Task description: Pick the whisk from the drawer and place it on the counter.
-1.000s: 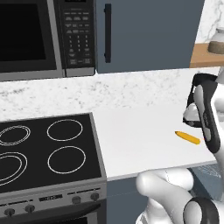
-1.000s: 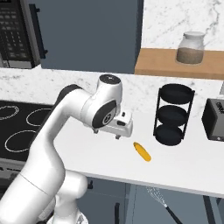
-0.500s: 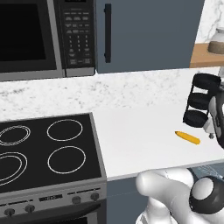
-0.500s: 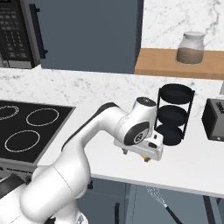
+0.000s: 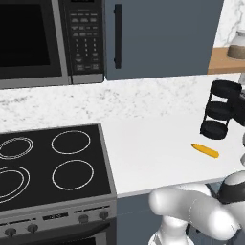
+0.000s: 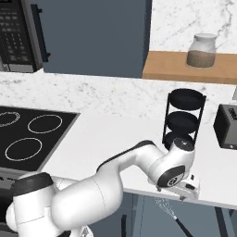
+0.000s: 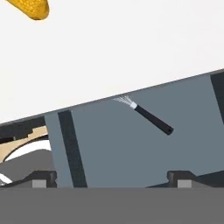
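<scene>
The whisk [image 7: 148, 115] lies on the floor of the open drawer [image 7: 122, 153], its black handle pointing away from the counter and its wire head partly tucked under the counter's front edge. In the right base view the whisk [image 6: 169, 211] lies in the drawer [image 6: 148, 216] below the white counter [image 6: 115, 134]. My gripper [image 6: 189, 193] hangs at the counter's front edge, just above the drawer. In the hand view the gripper [image 7: 113, 179] is open, fingertips wide apart, with nothing between them and the whisk some way ahead.
A yellow-orange oblong item [image 5: 206, 150] lies on the counter [image 5: 158, 148] near its front right. A black tiered rack [image 6: 184, 115] and a toaster [image 6: 227, 126] stand behind it. The black stovetop [image 5: 48, 162] is at the left. A jar [image 6: 202, 50] sits on a wooden shelf.
The arm has swung right and down from above the counter to its front edge, so the hand now looks into the drawer. The yellow item and whisk have not moved.
</scene>
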Controlling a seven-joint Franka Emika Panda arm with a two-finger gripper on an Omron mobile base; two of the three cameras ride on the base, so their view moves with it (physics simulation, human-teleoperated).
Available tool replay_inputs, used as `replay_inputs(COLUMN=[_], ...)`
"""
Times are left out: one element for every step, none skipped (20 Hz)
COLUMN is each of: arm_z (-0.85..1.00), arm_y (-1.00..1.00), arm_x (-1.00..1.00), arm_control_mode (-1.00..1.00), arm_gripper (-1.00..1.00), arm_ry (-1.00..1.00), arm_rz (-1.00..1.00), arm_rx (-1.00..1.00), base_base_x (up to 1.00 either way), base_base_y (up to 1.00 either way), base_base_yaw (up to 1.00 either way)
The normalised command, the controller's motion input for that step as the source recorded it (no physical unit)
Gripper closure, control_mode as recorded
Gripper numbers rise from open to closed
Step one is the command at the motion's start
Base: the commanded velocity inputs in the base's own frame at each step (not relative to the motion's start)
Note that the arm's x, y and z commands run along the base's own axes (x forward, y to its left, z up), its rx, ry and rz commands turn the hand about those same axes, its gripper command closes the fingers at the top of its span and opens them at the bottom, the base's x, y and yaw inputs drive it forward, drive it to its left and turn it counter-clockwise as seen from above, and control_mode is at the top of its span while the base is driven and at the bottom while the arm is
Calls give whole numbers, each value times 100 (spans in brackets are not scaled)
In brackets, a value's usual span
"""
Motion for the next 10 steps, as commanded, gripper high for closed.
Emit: replay_inputs(arm_z=[-74,-72,-84,-90,-96,-100,-100,-98,-95,-99], arm_y=[-69,-57,-33,-38,-43,-35,-23,-15,-8,0], arm_x=[0,0,0,0,0,0,-6,-8,-10,-10], arm_control_mode=[-100,-100,-100,-100,-100,-100,-100,-100,-100,-100], arm_gripper=[-100,-100,-100,-100,-100,-100,-100,-100,-100,-100], arm_ry=[0,0,0,0,0,0,-1,0,0,-2], arm_rz=[3,2,1,2,3,2,0,0,0,2], arm_rx=[0,0,-1,-1,-1,-4,-9,-12,-14,-19], base_base_x=[0,0,0,0,0,0,0,0,0,0], base_base_y=[0,0,0,0,0,0,0,0,0,0], base_base_yaw=[0,0,0,0,0,0,0,0,0,0])
